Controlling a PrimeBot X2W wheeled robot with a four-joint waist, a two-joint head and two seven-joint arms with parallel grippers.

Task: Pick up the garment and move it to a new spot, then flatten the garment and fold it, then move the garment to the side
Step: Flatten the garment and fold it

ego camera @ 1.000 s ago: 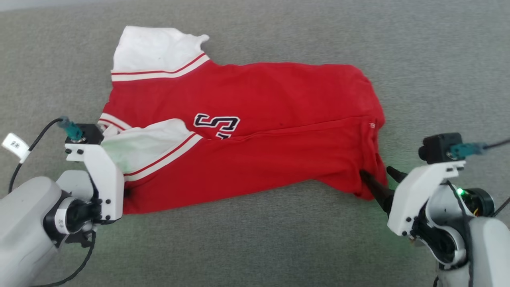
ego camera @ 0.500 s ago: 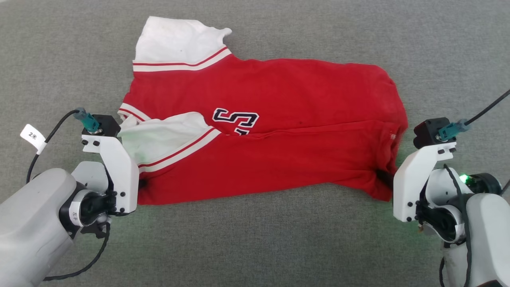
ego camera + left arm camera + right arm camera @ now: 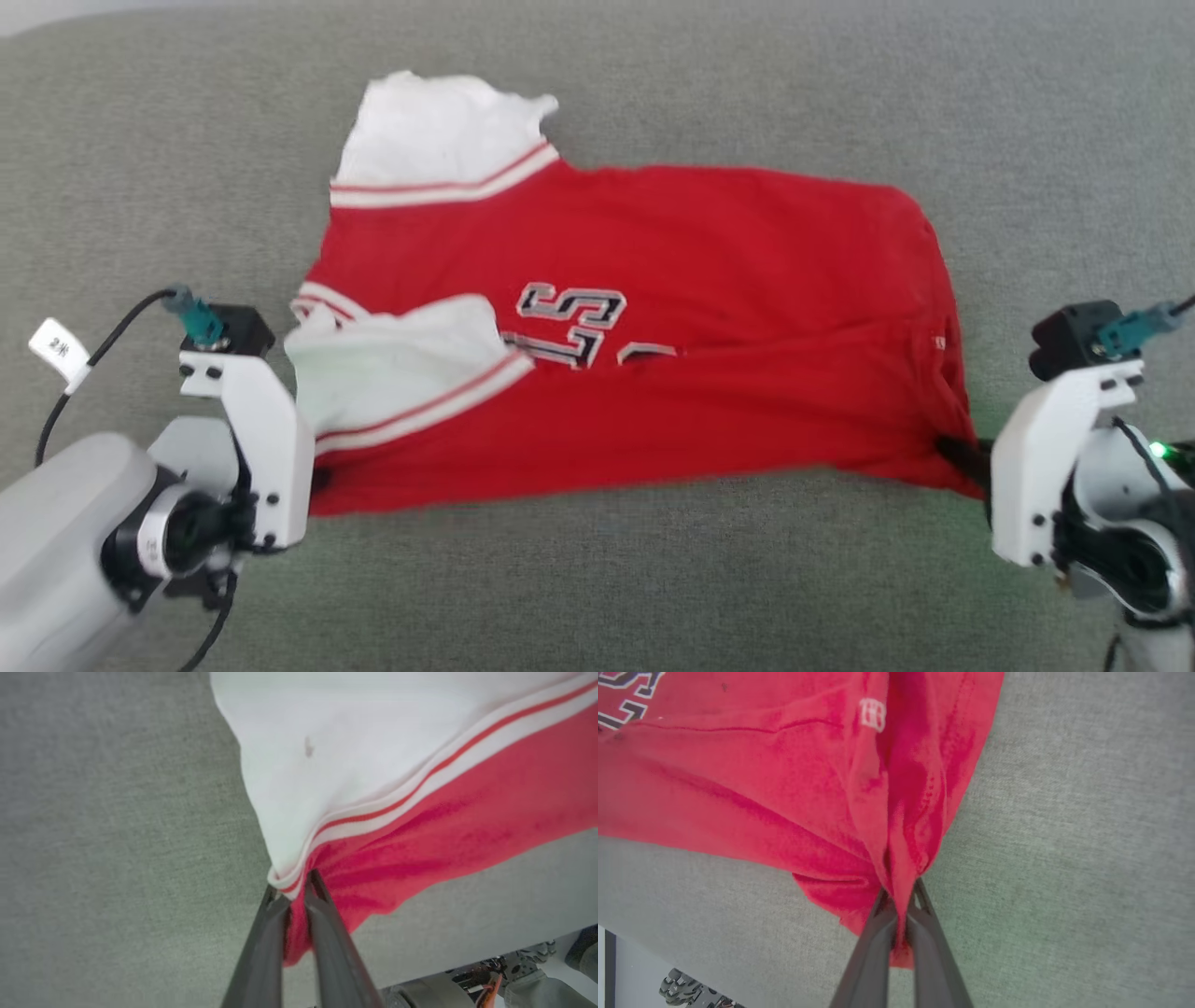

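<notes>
1 shirt [image 3: 700,280]; 2 white sleeves on it: far sleeve [image 3: 429,140], near sleeve [image 3: 392,378]. 2 grippers: left gripper [image 3: 290,884], right gripper [image 3: 901,889]. 2 wrist cams [image 3: 229,329] [image 3: 1074,336], 2 teal plugs [image 3: 193,313] [image 3: 1130,331], 1 cable tag [image 3: 58,350]. 1 grey desk [image 3: 1027,140].

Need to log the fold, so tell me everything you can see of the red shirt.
The shirt is soft red fabric with white sleeve ends, striped trim and dark white-edged lettering. It lies spread on a grey surface, one sleeve folded over its front. The left pincer and right pincer are shut on its two near corners.
</notes>
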